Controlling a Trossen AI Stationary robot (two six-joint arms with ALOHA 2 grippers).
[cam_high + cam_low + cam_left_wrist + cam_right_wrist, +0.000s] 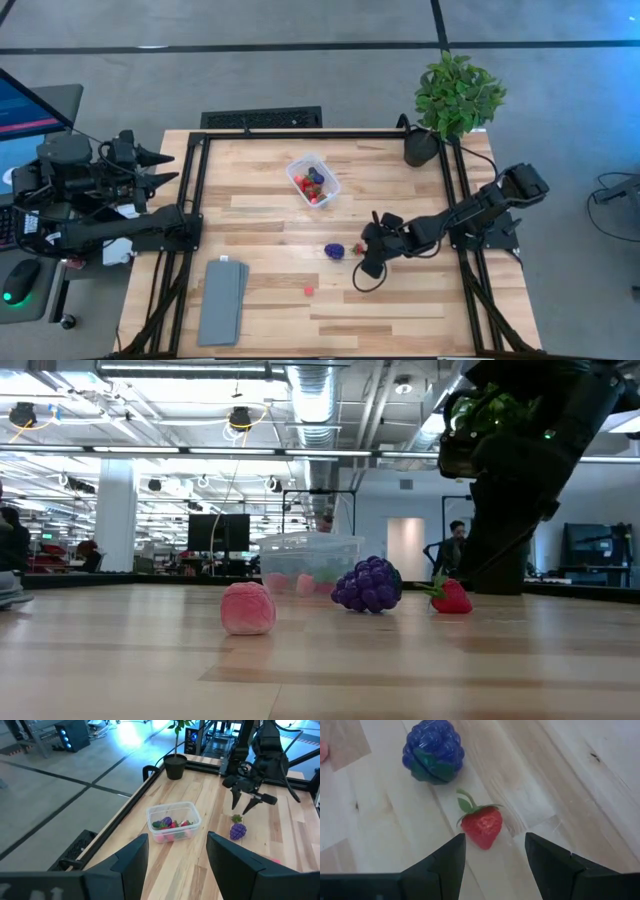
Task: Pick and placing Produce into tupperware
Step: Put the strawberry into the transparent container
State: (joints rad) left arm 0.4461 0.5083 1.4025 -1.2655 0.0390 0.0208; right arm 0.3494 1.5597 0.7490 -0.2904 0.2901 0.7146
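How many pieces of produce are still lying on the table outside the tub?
3: a red toy strawberry just ahead of the open right gripper, a purple toy grape cluster just beside it, and a small pink piece nearer the front edge. None seems hidden.

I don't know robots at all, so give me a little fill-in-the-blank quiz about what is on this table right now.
1. The right end effector hovers with open fingers over a red ____.
2. Beside that fruit lies a purple ____ cluster.
3. The clear tupperware already holds several pieces of ____.
4. The left end effector, waiting at the table's edge, is ____.

Missing words: strawberry; grape; produce; empty
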